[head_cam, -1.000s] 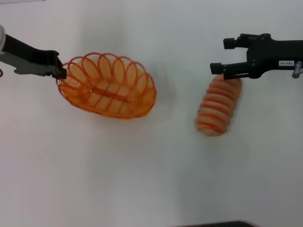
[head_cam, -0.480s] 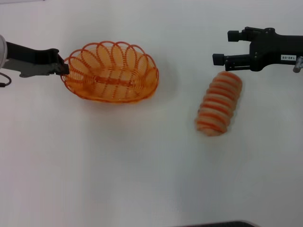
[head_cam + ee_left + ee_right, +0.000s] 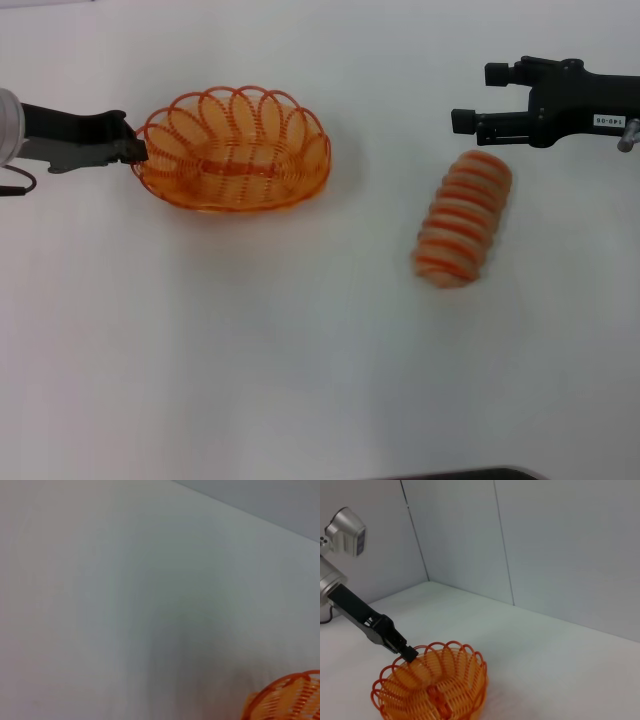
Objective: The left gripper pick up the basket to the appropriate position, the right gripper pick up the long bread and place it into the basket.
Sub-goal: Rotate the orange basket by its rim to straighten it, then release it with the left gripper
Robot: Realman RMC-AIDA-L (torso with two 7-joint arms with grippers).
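Observation:
The orange wire basket (image 3: 235, 150) sits level at the left of the white table. My left gripper (image 3: 135, 150) is shut on the basket's rim at its left end. The basket also shows in the right wrist view (image 3: 432, 690) with the left gripper (image 3: 407, 652) pinching its rim, and its edge shows in the left wrist view (image 3: 287, 700). The long bread (image 3: 463, 220), pale tan with orange stripes, lies on the table at the right. My right gripper (image 3: 473, 97) is open and empty, just beyond the bread's far end and clear of it.
The white table (image 3: 300, 340) spreads between basket and bread and toward the front. Grey walls (image 3: 545, 545) stand behind the table's far edge. A dark edge (image 3: 470, 473) shows at the very front.
The basket has gone from tilted to level and shifted slightly back with the left gripper. The right gripper has drawn back from the bread's far end. The bread has not moved.

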